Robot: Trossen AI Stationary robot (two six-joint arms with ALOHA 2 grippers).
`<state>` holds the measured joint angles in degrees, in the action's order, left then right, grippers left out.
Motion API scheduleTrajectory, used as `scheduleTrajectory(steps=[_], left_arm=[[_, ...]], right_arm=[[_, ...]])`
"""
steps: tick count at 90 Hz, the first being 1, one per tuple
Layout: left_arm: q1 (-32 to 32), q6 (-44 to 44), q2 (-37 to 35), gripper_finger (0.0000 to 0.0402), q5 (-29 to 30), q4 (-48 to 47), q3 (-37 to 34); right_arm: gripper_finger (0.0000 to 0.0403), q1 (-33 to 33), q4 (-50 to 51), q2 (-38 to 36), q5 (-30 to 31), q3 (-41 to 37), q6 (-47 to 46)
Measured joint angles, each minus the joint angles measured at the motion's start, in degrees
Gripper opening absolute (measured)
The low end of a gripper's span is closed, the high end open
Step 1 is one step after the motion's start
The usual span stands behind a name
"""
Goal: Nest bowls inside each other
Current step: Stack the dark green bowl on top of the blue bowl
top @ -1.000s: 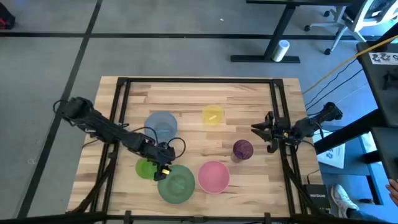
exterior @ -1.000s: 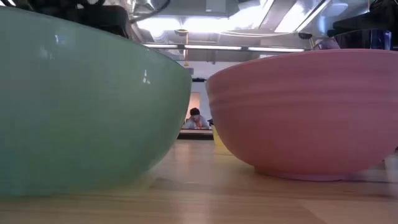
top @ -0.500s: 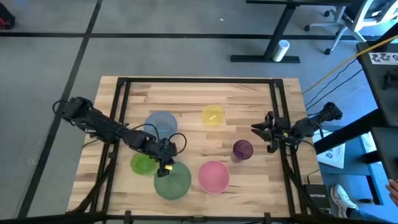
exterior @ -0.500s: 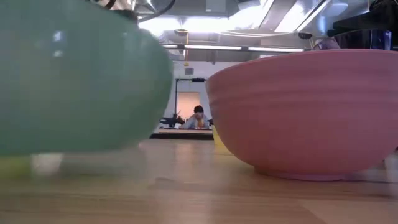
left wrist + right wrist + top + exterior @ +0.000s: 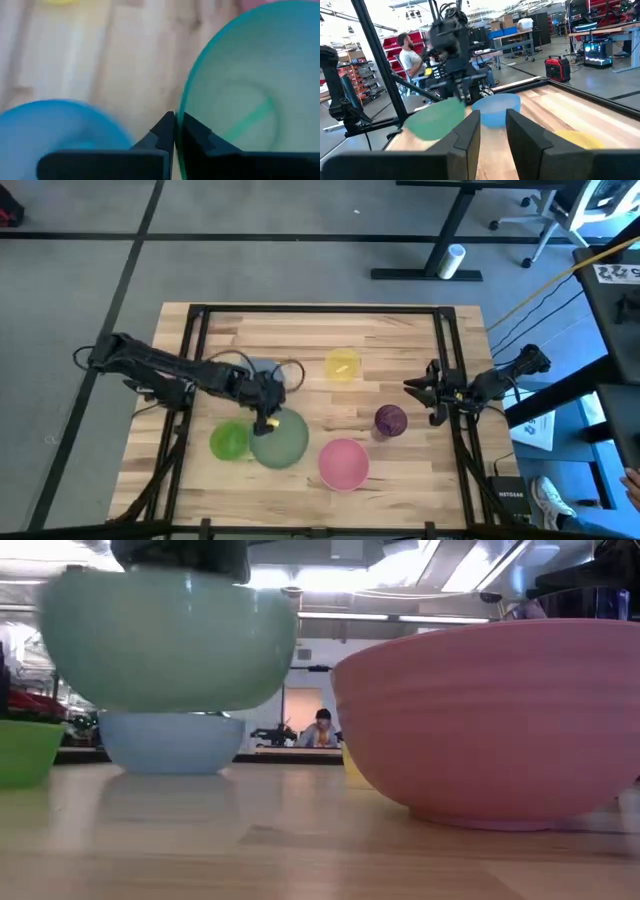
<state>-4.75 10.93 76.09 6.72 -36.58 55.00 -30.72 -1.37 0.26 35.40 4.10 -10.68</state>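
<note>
Low view: teal-green bowl (image 5: pixel 170 640) pinched by its rim in left tool (image 5: pixel 267 418), clear of surface (image 5: pixel 320 840) near blue bowl (image 5: pixel 172 742); thin-edge grip, likely to slip; right tool (image 5: pixel 428 392) parted, idle.

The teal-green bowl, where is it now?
The teal-green bowl hangs above the table in the left gripper, shut on its rim, between the lime-green bowl and pink bowl.

Teal-green bowl (image 5: pixel 279 438) is up in the air, pinched at its rim, hanging clear above the blue bowl (image 5: pixel 171 742). Lime-green bowl (image 5: pixel 229 441) sits just beside it. Pink bowl (image 5: pixel 344 463) rests upright up front, dark purple bowl (image 5: pixel 390 420) near it, yellow bowl (image 5: pixel 342 364) farther back.
</note>
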Motion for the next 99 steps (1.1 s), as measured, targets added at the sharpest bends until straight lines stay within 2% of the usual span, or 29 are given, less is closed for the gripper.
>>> scheduleTrajectory(steps=[23, 37, 79, 99], left_arm=[[12.2, -5.4, -7.5, 0.0000, -0.6, -3.5, 0.1], [18.5, -6.8, -7.8, 0.0000, -0.5, -7.3, 0.1], [31.0, -12.8, -6.0, 0.0000, -0.6, -11.6, 0.1], [33.4, -13.1, -6.0, 0.0000, -1.8, -14.9, -0.5]], right_arm=[[0.0078, 0.0, 0.3, 0.0, 0.1, 0.0, 0.0], [0.0078, 0.0, 0.3, 0.0, 0.1, 0.0, 0.0], [0.0078, 0.0, 0.3, 0.0, 0.1, 0.0, -1.0], [0.0078, 0.0, 0.4, 0.0, 0.0, 0.0, -1.0]])
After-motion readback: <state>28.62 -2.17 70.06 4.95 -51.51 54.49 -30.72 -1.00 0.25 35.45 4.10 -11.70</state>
